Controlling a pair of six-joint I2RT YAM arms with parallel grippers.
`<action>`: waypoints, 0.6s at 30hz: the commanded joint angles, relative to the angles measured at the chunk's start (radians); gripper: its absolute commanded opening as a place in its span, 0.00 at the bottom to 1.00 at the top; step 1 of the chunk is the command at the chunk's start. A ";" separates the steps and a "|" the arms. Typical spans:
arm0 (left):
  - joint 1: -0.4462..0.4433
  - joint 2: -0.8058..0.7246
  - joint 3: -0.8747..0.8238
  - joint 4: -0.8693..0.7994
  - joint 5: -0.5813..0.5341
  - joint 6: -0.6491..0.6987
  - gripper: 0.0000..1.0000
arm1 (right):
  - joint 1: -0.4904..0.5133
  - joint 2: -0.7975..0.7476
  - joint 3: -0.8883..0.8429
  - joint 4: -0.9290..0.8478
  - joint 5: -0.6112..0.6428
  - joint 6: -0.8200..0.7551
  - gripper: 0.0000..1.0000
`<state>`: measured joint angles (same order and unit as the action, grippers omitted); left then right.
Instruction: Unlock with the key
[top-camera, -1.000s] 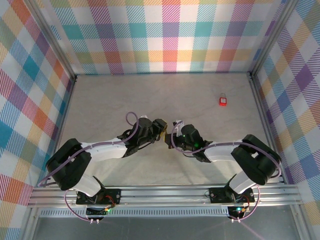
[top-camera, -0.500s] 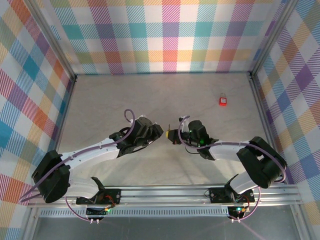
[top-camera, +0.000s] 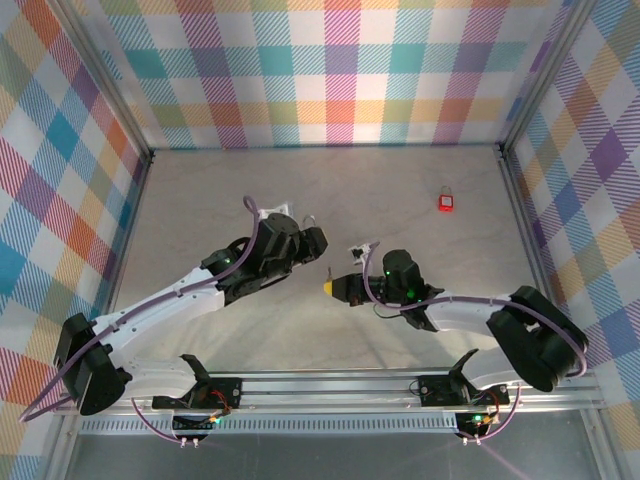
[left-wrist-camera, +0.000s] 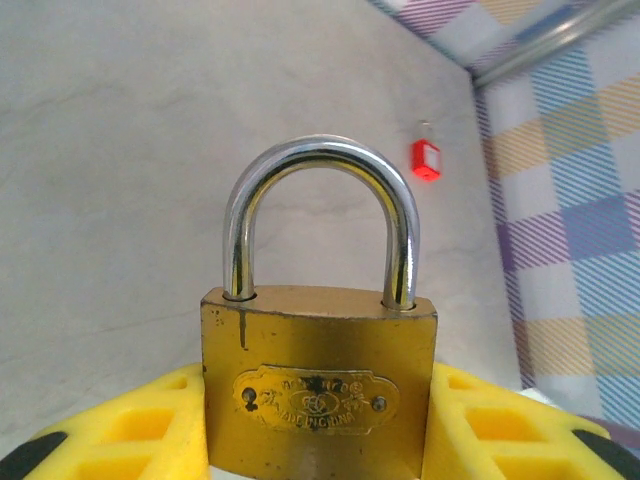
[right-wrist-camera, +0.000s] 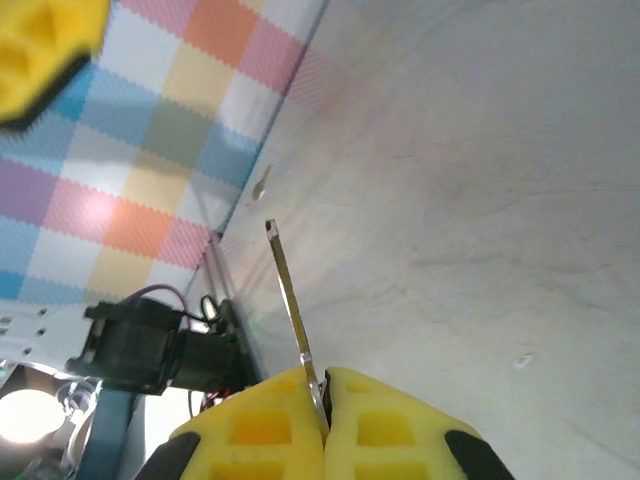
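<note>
Pulled away now, the left gripper (top-camera: 316, 243) squeezes the padlock (left-wrist-camera: 318, 385) upright to steady it. A little right of the padlock, the right gripper (right-wrist-camera: 325, 405) pinches the key (right-wrist-camera: 287, 290), tip out for poking in.

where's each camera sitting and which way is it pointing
Top external: above and behind the arms, looking down on the table; both arms, left gripper and right gripper show.
Left wrist: on the left arm, facing the far right corner; its yellow fingers clamp the padlock.
Right wrist: on the right arm, facing a plaid wall; its fingers pinch the key.
Shared: top and left wrist both catch the red lock.
</note>
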<state>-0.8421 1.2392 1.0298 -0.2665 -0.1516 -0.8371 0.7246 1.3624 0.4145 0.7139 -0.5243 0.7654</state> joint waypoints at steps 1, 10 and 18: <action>-0.003 0.000 0.053 -0.005 0.037 0.090 0.00 | 0.004 -0.055 0.013 -0.005 -0.053 -0.038 0.00; -0.027 0.011 0.019 -0.004 0.042 0.083 0.00 | 0.010 -0.038 0.056 0.015 -0.072 -0.019 0.00; -0.064 0.072 0.061 -0.072 0.024 0.078 0.00 | 0.014 -0.014 0.095 -0.006 -0.039 -0.029 0.00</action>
<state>-0.8837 1.2980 1.0500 -0.3241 -0.1146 -0.7708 0.7338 1.3434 0.4755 0.7059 -0.5652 0.7513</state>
